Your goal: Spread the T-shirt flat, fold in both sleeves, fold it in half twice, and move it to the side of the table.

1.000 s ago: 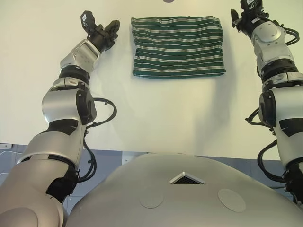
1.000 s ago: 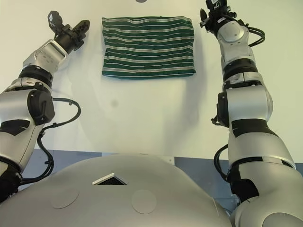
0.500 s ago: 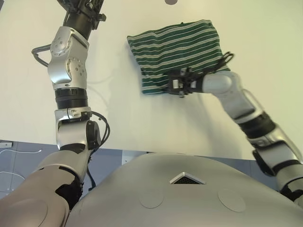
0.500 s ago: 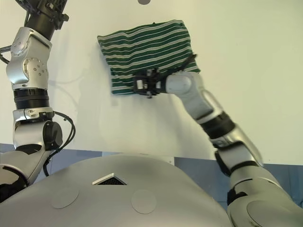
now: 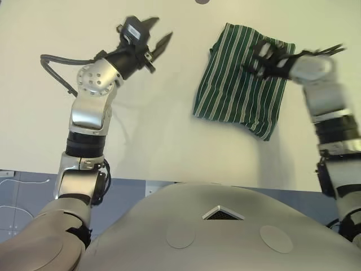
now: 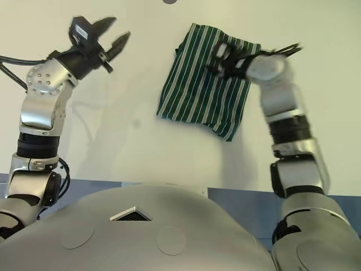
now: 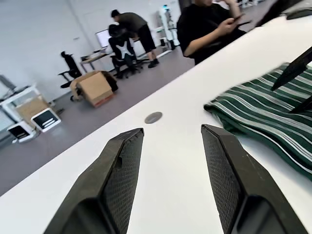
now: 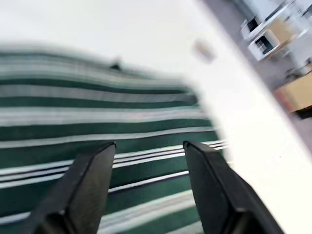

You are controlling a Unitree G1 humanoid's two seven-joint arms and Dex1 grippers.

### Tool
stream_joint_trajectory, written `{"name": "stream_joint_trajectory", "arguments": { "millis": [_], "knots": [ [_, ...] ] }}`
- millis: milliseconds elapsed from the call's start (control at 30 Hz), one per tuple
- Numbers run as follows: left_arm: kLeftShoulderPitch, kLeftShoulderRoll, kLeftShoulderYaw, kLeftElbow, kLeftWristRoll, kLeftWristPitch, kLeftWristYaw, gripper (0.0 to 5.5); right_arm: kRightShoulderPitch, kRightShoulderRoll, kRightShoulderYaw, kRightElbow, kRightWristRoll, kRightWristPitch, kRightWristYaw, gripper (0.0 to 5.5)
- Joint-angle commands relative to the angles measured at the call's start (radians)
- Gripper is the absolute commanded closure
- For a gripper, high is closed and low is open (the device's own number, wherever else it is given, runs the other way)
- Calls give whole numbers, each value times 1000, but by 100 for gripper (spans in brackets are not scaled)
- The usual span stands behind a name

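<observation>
Beneath the right hand point(image 5: 260, 57), its fingers spread, the folded green-striped T-shirt point(image 5: 237, 93) lies skewed on the white worktop point(image 5: 169, 135). The shirt's long axis and stripes run from the hand at its far end slantwise toward the near left. The left hand point(image 5: 161, 31), likewise spread, hovers well apart from it.

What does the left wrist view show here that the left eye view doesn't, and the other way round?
Left wrist view alone: the room beyond the table, with a cardboard box on the floor. Left eye view alone: the whole folded T-shirt, lying askew, the right gripper over its far end. Both: the left gripper, fingers open and empty above the white table, and the T-shirt's green stripes.
</observation>
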State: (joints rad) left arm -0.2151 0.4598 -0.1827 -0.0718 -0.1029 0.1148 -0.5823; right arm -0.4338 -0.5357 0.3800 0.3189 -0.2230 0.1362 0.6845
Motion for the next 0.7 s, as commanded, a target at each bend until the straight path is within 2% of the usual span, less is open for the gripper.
{"name": "stream_joint_trajectory", "arguments": {
  "millis": [33, 133, 167, 233, 300, 367, 433, 467, 533, 600, 700],
  "knots": [
    [83, 118, -16, -35, 54, -83, -109, 334, -30, 204, 177, 83, -115, -66, -55, 291],
    [160, 189, -28, -129, 87, -127, -159, 334, -86, 244, 167, 104, -189, -106, -195, 291],
    [204, 232, -38, -167, 117, -160, -184, 334, -96, 236, 101, 32, -148, -105, -204, 291],
    [292, 324, -40, -227, 163, -227, -239, 299, -88, 153, -30, -122, -48, -119, -149, 291],
    [376, 402, -30, -293, 159, -291, -301, 262, -14, -8, -113, -242, 77, -194, 31, 291],
    [417, 459, -39, -298, 252, -416, -299, 225, 146, -263, -165, -277, 193, -397, 280, 291],
    [394, 457, -58, -244, 412, -535, -218, 205, 252, -438, -171, -229, 227, -591, 434, 291],
    [380, 445, -69, -216, 468, -572, -185, 205, 280, -481, -162, -199, 219, -665, 468, 291],
    [357, 394, -109, -141, 549, -628, -117, 205, 349, -506, -128, -143, 185, -818, 481, 291],
    [327, 357, -153, -68, 593, -678, -80, 205, 385, -476, -101, -106, 129, -921, 437, 291],
    [282, 334, -225, 3, 599, -739, -99, 205, 341, -381, -94, -62, 25, -1017, 310, 291]
  ]
}}
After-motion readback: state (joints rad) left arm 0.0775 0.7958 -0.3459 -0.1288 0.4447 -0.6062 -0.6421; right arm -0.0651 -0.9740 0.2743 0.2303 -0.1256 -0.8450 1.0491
